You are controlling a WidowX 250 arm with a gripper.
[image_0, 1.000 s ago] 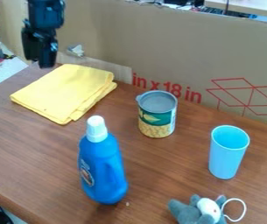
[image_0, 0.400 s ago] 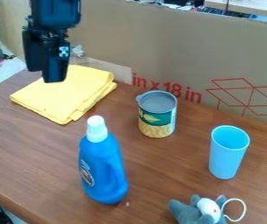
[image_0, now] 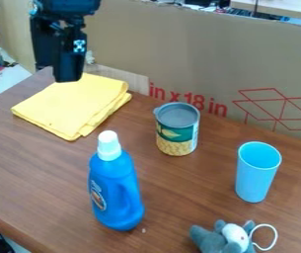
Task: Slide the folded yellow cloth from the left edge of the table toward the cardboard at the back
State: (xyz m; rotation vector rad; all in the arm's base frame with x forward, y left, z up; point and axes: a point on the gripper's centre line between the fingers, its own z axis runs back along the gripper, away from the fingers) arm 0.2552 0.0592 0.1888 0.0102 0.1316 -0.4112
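- Cloth point(image_0: 73, 106), yellow and folded flat, lies on the bench point(image_0: 40, 163) towards its far left part as the camera sees it, nearest of all the things to the claw point(image_0: 57, 74)
- The claw hangs downward at the upper left, its lower end overlapping the cloth's far edge in the view; the height between them I cannot tell
- How far open the claw is, I cannot tell, though nothing can be seen in its hold
- Blue bottle point(image_0: 116, 192) with a white cap point(image_0: 109, 146) stands upright, nearer the camera than the cloth
- Tin can point(image_0: 177, 133) stands between the cloth and the light blue cup point(image_0: 257, 173), apart from both
- Grey and white soft toy point(image_0: 222, 239) with a white loop of cord point(image_0: 275, 237) lies at the near edge of the view
- Cardboard point(image_0: 199, 54) with red print rises behind the bench
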